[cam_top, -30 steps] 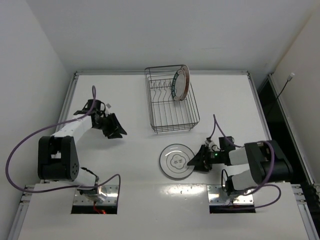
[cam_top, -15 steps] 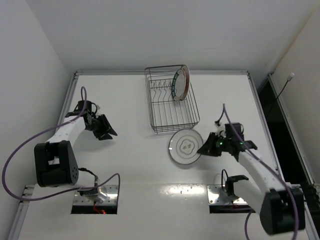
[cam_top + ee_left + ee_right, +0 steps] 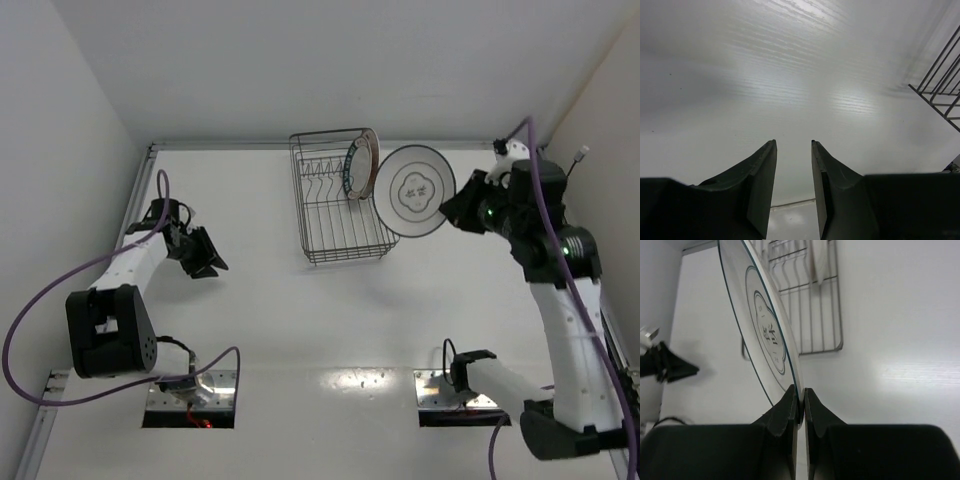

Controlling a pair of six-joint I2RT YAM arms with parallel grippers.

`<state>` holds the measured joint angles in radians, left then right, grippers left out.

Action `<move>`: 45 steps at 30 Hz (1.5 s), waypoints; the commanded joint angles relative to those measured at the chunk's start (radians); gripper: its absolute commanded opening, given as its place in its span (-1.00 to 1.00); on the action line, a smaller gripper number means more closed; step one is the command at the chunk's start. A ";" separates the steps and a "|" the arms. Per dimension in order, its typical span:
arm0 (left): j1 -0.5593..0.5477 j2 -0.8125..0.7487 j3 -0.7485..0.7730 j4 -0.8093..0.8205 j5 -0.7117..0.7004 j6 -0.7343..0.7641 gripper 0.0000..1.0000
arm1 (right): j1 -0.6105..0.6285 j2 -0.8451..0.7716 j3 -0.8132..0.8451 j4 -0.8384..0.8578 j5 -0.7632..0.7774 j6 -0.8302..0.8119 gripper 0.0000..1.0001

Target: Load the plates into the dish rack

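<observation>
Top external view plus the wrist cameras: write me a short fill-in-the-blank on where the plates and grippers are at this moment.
1. The plate with the flower outline is pinched by its rim in the ____ arm's gripper.
2. The dish rack already holds ____ plates, standing on edge.
3. The left gripper holds nothing; its fingers are ____.
Missing words: right; two; open.
</observation>
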<state>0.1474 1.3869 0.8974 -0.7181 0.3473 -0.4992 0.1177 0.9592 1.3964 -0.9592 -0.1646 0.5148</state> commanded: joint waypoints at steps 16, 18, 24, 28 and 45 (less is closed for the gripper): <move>-0.081 0.080 0.146 -0.064 -0.064 -0.013 -0.38 | 0.335 1.002 0.696 0.273 0.755 -0.096 -1.00; -0.091 0.080 0.155 -0.064 -0.064 -0.013 -0.38 | 0.344 1.085 0.763 0.283 0.799 -0.114 -1.00; -0.111 0.080 0.129 -0.064 -0.064 -0.013 -0.38 | 0.353 1.213 0.817 0.320 0.899 -0.147 -1.00; -0.111 0.099 0.129 -0.064 -0.073 -0.013 -0.38 | 0.353 1.247 0.842 0.332 0.909 -0.156 -1.00; -0.111 0.143 0.219 -0.064 -0.110 -0.013 -0.38 | 0.381 1.313 0.761 0.298 0.810 -0.124 -1.00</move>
<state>0.0441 1.5406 1.0863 -0.7784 0.2531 -0.5087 0.4942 2.2906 2.1841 -0.6460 0.6300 0.3721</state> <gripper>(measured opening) 0.308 0.032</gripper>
